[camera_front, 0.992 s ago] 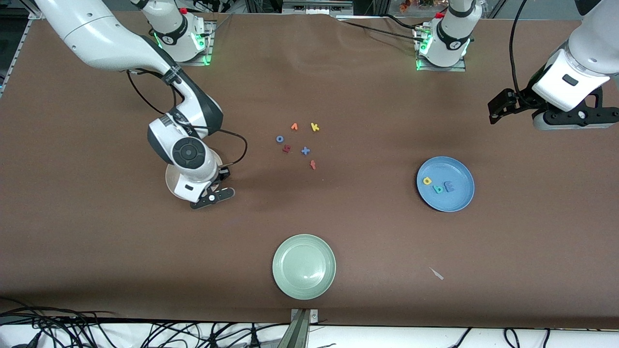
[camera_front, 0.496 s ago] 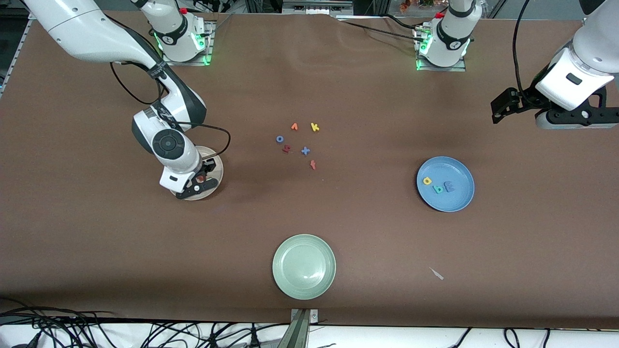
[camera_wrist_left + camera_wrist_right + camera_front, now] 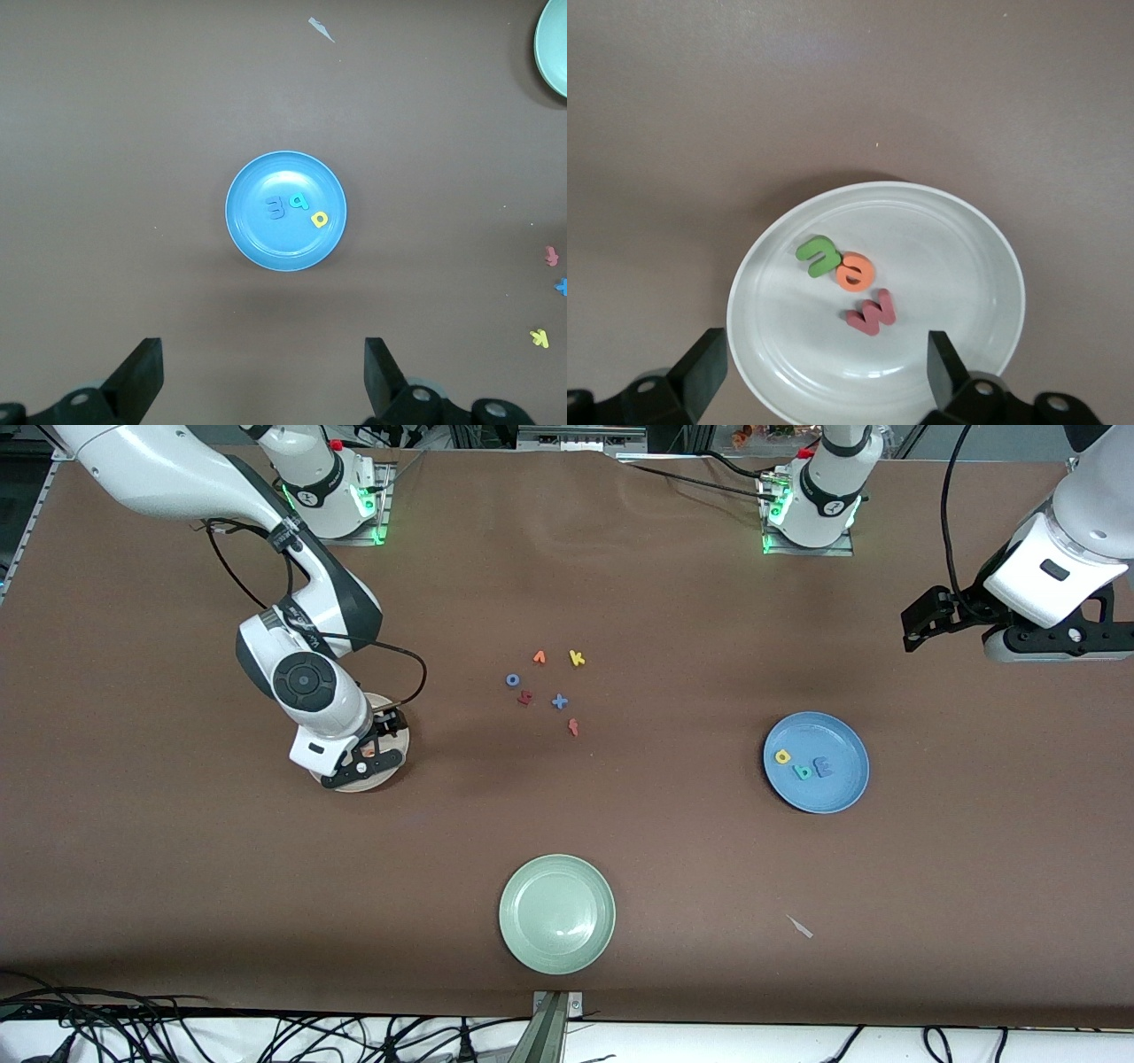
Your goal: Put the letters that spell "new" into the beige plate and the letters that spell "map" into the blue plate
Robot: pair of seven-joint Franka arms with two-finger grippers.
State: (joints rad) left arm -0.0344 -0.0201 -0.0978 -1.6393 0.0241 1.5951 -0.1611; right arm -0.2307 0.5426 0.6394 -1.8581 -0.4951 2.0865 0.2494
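both words sit spelled out in their plates, and both grippers have their fingers apart and hold nothing.

nearest the front camera, close to the middle of the table's (image 3: 177,886) near edge, is the pale green plate (image 3: 556,913), with a small pale scrap (image 3: 800,926) toward the left arm's end. farther in, the blue plate (image 3: 816,762) holds the yellow a (image 3: 782,757), the teal p (image 3: 803,771) and the light blue m (image 3: 823,766), lying side by side. level with it toward the right arm's end, the beige plate (image 3: 877,301) holds the green n (image 3: 818,254), the orange e (image 3: 856,271) and the pinkish-red w (image 3: 872,312), close together. the right gripper (image 3: 361,760) hangs just over this plate. farther still, mid-table, lie the loose letters (image 3: 545,686). the left gripper (image 3: 1050,638) waits in the air over the table toward the left arm's end.
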